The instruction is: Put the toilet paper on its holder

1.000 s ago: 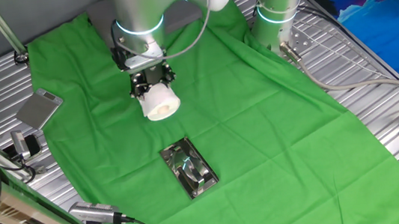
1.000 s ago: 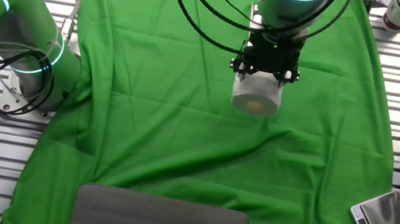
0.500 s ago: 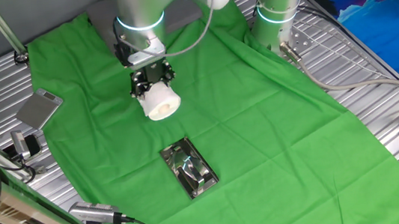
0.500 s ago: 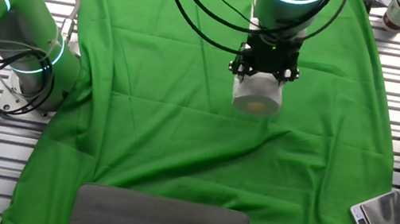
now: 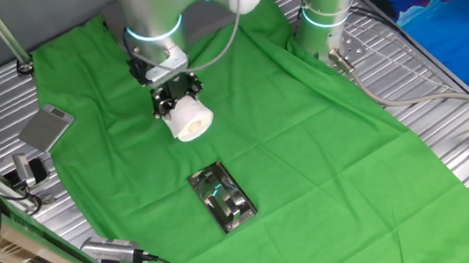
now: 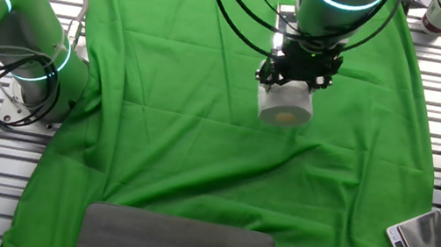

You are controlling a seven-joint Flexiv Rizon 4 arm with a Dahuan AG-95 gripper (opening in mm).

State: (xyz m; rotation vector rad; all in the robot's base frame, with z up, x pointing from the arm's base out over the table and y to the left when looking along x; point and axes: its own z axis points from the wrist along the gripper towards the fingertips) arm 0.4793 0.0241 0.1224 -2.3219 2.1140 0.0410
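The toilet paper (image 5: 191,120) is a small white roll held in my gripper (image 5: 178,97), which is shut on it and keeps it above the green cloth. The roll's flat end faces the other fixed view (image 6: 285,105), under the black fingers of the gripper (image 6: 299,77). The holder (image 5: 222,198) is a shiny chrome plate with a bar, lying flat on the cloth, nearer the camera than the roll and apart from it. In the other fixed view the holder is almost wholly hidden behind my arm.
A second arm's base (image 5: 325,8) stands at the cloth's far right edge. A flat grey scale (image 5: 46,127) and a black clamp (image 5: 28,168) lie left of the cloth. A dark grey pad (image 6: 177,243) lies at the cloth's far end.
My wrist has turned a little and the gripper has turned with it. The roll stays gripped and has barely shifted. The holder has not moved.
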